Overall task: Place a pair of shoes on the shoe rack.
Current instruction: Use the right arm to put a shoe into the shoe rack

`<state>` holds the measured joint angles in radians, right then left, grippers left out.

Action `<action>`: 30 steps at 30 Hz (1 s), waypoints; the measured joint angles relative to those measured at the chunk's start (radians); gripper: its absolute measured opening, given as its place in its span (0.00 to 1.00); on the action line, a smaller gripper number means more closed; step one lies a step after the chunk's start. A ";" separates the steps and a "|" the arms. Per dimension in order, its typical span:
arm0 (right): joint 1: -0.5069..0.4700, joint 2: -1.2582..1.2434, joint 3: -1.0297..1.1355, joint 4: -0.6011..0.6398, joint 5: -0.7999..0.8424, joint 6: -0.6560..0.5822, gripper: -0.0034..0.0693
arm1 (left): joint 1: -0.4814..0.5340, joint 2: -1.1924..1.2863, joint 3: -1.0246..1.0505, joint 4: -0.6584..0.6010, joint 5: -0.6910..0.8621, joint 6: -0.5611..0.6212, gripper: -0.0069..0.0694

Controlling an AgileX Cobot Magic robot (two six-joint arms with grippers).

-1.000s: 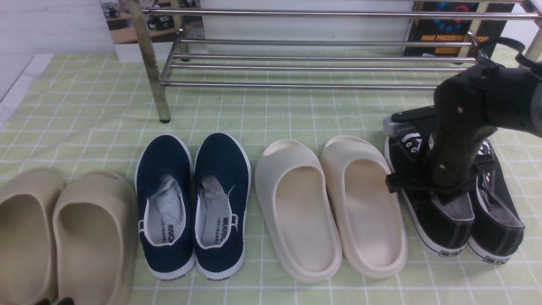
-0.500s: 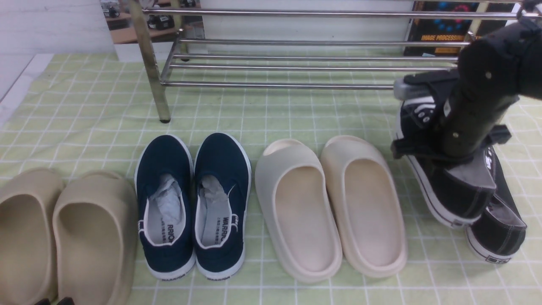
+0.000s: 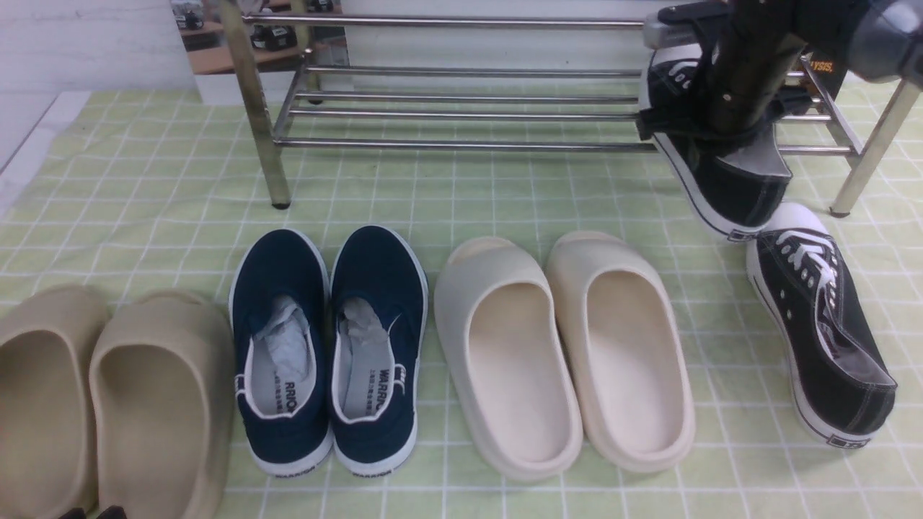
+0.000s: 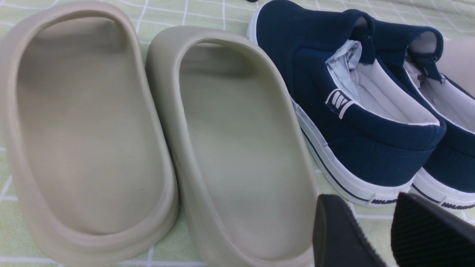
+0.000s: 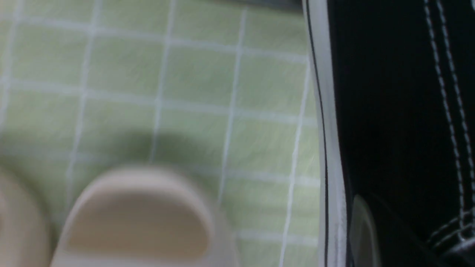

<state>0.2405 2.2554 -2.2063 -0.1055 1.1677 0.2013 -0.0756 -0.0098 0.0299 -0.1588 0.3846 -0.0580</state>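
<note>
One black lace-up sneaker [image 3: 728, 180] hangs in the air, heel tilted down, right in front of the silver shoe rack [image 3: 461, 144] near its right leg. My right gripper [image 3: 721, 126] is shut on its upper edge from above. The right wrist view shows that sneaker's black side and white sole [image 5: 389, 111] close up. The other sneaker of the pair [image 3: 822, 324] lies on the green cloth at the right, toe toward the rack. My left gripper [image 4: 365, 207] is open and holds nothing, low at the near left by the tan slides.
On the green checked cloth [image 3: 180, 180] stand a row of tan slides [image 3: 108, 404], navy slip-ons [image 3: 328, 346] and cream slides [image 3: 562, 353]. The rack's left leg [image 3: 263, 137] and right leg [image 3: 865, 158] stand on the cloth. A dark box [image 3: 822, 68] sits behind the rack.
My right gripper closed on one sneaker and lifted it up and away toward the rack. The other sneaker stayed on the cloth and now shows fully. The left arm is still.
</note>
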 joint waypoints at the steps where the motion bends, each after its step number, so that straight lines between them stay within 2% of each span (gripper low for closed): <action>1: -0.006 0.031 -0.049 0.013 0.021 -0.002 0.07 | 0.000 0.000 0.000 0.000 0.000 0.000 0.40; 5: -0.010 0.134 -0.242 0.044 0.090 -0.021 0.07 | 0.000 0.000 0.000 0.000 0.000 0.000 0.40; 17: -0.011 0.159 -0.283 0.039 0.063 -0.067 0.14 | 0.000 0.000 0.000 0.000 0.000 0.000 0.40; 25: -0.011 0.157 -0.283 0.007 0.035 -0.114 0.28 | 0.000 0.000 0.000 0.000 0.000 0.000 0.40; 28: -0.013 0.155 -0.283 -0.034 0.004 -0.129 0.41 | 0.000 0.000 0.000 0.000 0.000 0.000 0.40; 30: -0.014 0.155 -0.283 -0.042 -0.013 -0.131 0.44 | 0.000 0.000 0.000 0.000 0.000 0.000 0.40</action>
<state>0.2267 2.4108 -2.4894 -0.1476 1.1552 0.0700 -0.0756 -0.0098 0.0299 -0.1588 0.3846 -0.0580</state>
